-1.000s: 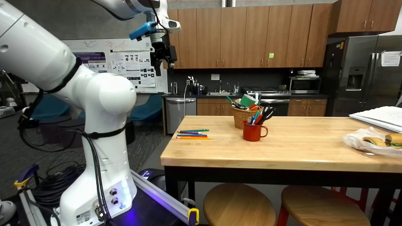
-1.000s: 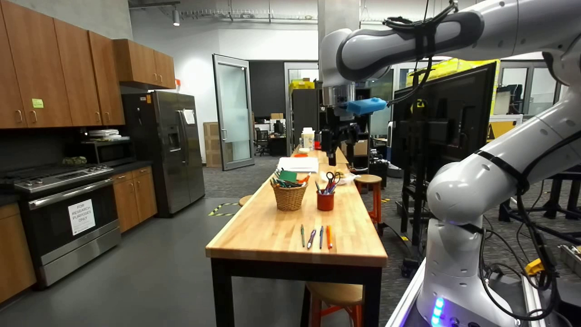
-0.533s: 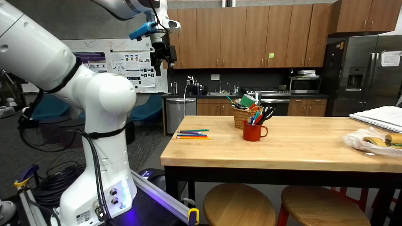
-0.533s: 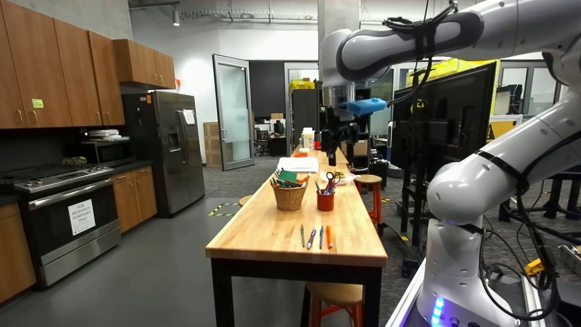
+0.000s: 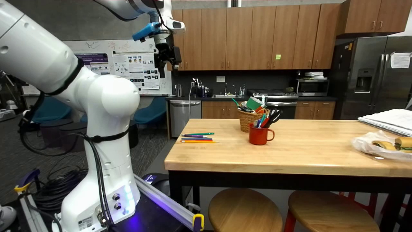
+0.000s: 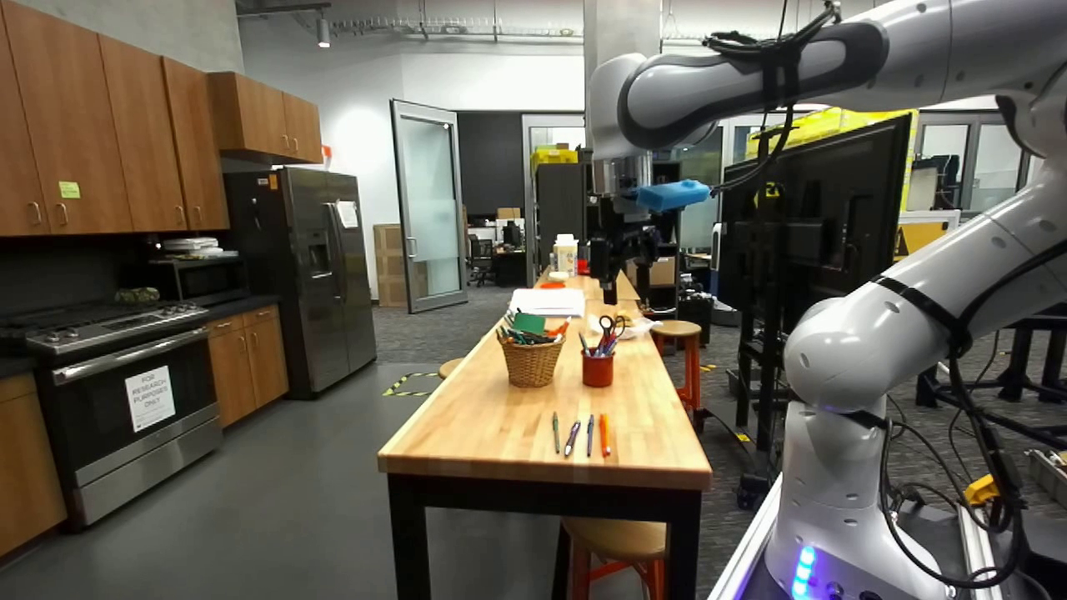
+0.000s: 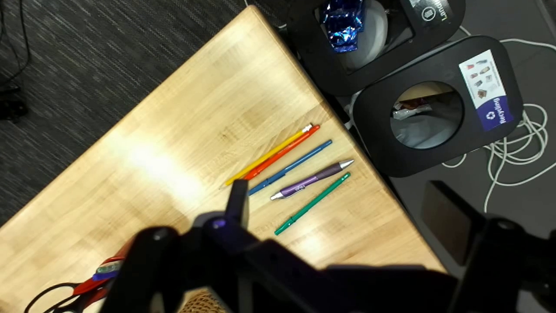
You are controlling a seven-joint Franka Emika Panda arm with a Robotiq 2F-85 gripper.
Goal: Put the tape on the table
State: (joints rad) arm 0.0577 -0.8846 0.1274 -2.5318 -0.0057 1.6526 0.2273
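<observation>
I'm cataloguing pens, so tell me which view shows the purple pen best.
The wrist view: it shows the purple pen whole, from above, large enough that its lettering shows. Both exterior views show it too, far smaller, lettering lost.

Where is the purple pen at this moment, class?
In the wrist view, the purple pen lies near the right edge of the table, between the blue pen, above it in the picture, and the green pen, below.

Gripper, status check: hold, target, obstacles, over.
Gripper open, empty, high above the table. Probable tape, green, in the wicker basket. Red mug with scissors beside basket, possible obstruction.
</observation>
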